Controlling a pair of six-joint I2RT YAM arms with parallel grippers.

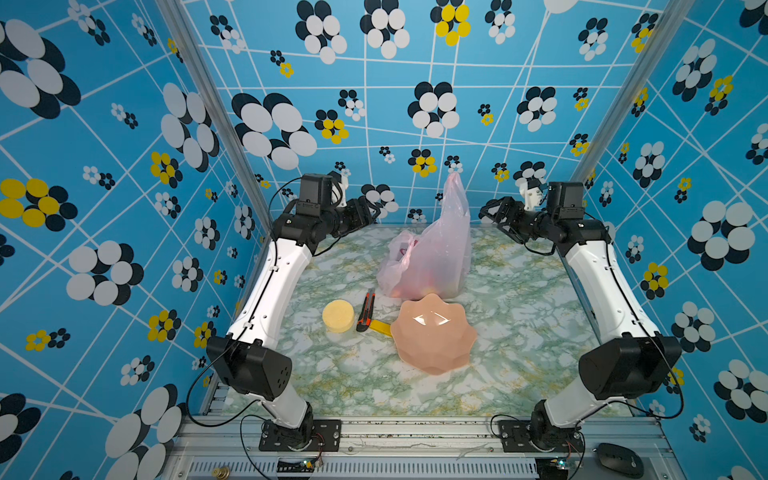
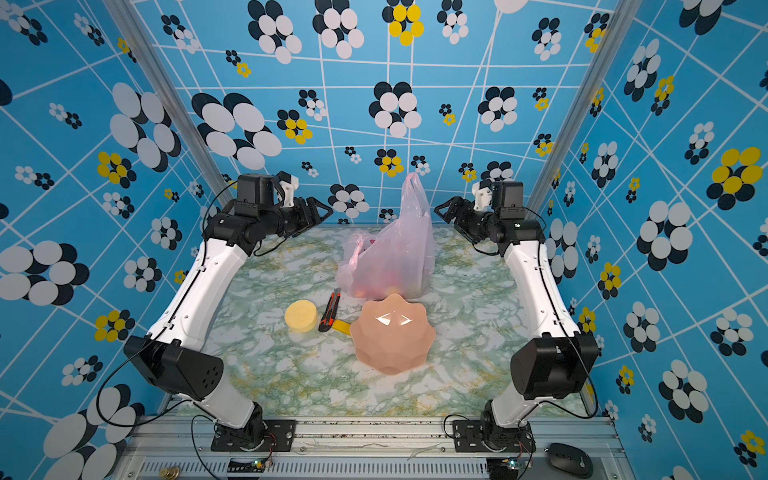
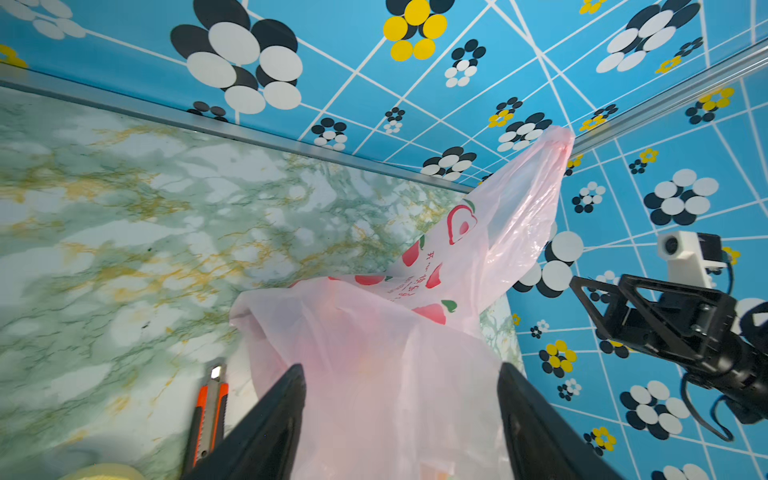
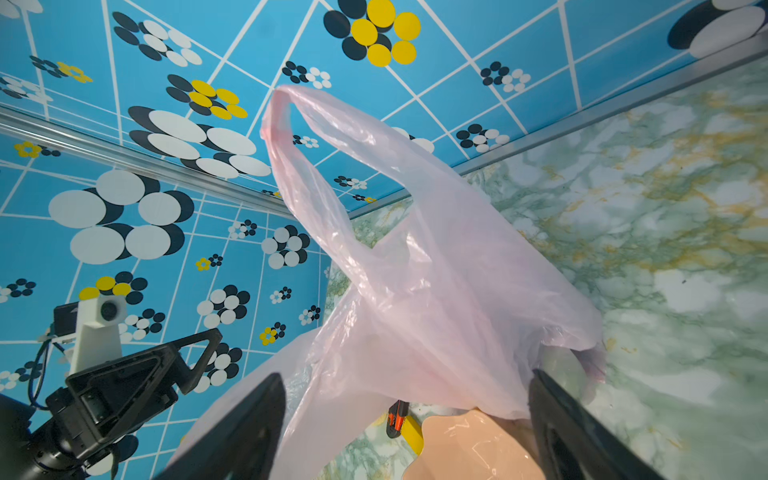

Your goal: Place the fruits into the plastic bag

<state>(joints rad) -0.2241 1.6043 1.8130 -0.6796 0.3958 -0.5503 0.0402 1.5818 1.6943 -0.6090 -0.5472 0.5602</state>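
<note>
The pale-pink plastic bag (image 1: 432, 249) (image 2: 395, 249) stands at the middle back of the marble table, one handle sticking straight up. Red and yellow fruits (image 1: 419, 286) (image 2: 382, 289) show blurred through its lower part. My left gripper (image 1: 371, 212) (image 2: 322, 212) hovers to the bag's left, raised and open, apart from it. My right gripper (image 1: 488, 212) (image 2: 442, 210) hovers to its right, open and apart as well. In the wrist views the bag (image 3: 395, 332) (image 4: 436, 291) lies beyond the spread fingers of the left gripper (image 3: 401, 368) and the right gripper (image 4: 407, 374); nothing is between them.
A salmon-pink scalloped bowl (image 1: 432, 336) sits in front of the bag. Left of it lie an orange-black utility knife (image 1: 365, 311), a flat yellow piece (image 1: 380, 327) and a pale yellow disc (image 1: 338, 316). Patterned walls close in three sides.
</note>
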